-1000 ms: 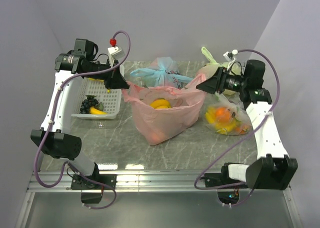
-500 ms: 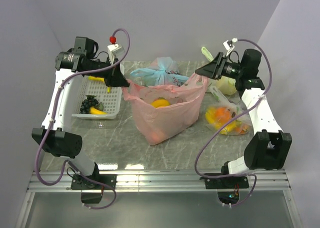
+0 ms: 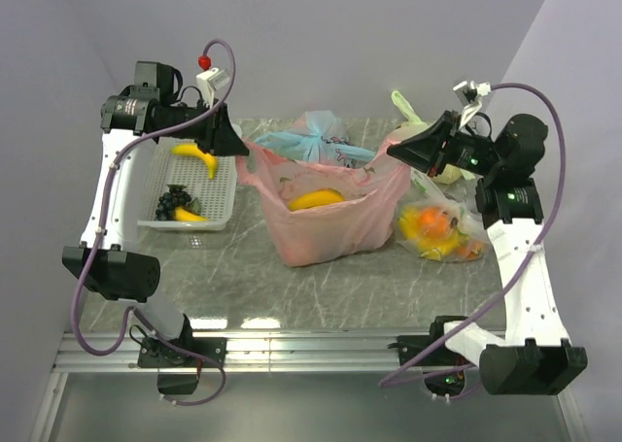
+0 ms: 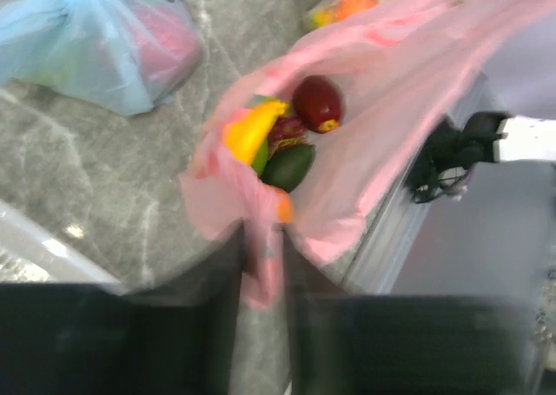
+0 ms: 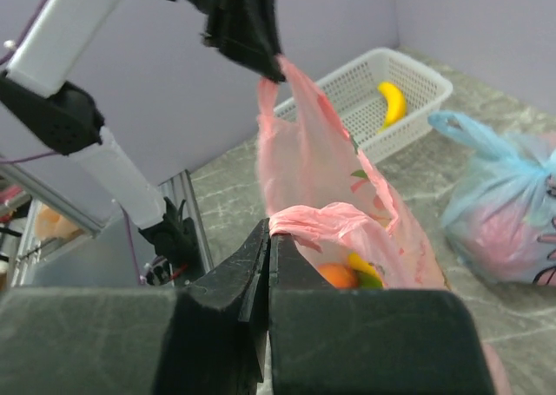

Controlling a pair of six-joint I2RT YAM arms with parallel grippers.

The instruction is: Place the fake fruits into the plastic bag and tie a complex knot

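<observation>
The pink plastic bag (image 3: 326,223) stands mid-table, stretched between both grippers with its mouth wide. My left gripper (image 3: 240,151) (image 4: 261,265) is opening slightly at its left handle, a pink strip still between the fingers. On the other side, the right gripper (image 3: 391,153) (image 5: 269,230) is shut on the right handle. Fake fruits lie inside: a yellow banana (image 3: 313,199) (image 4: 250,130), a dark red apple (image 4: 317,102), a green piece (image 4: 289,165) and an orange one (image 5: 337,275). The handles are held apart and no knot shows on them.
A white basket (image 3: 222,201) at the left holds two bananas (image 3: 197,158) and purple grapes (image 3: 173,202). A tied light blue bag (image 3: 311,136) sits behind the pink bag. At the right are a pale green bag (image 3: 418,131) and a clear bag of orange fruit (image 3: 437,230).
The right gripper has shut on the right handle and risen. The left gripper has risen a little with its handle, so the bag's mouth is stretched wider.
</observation>
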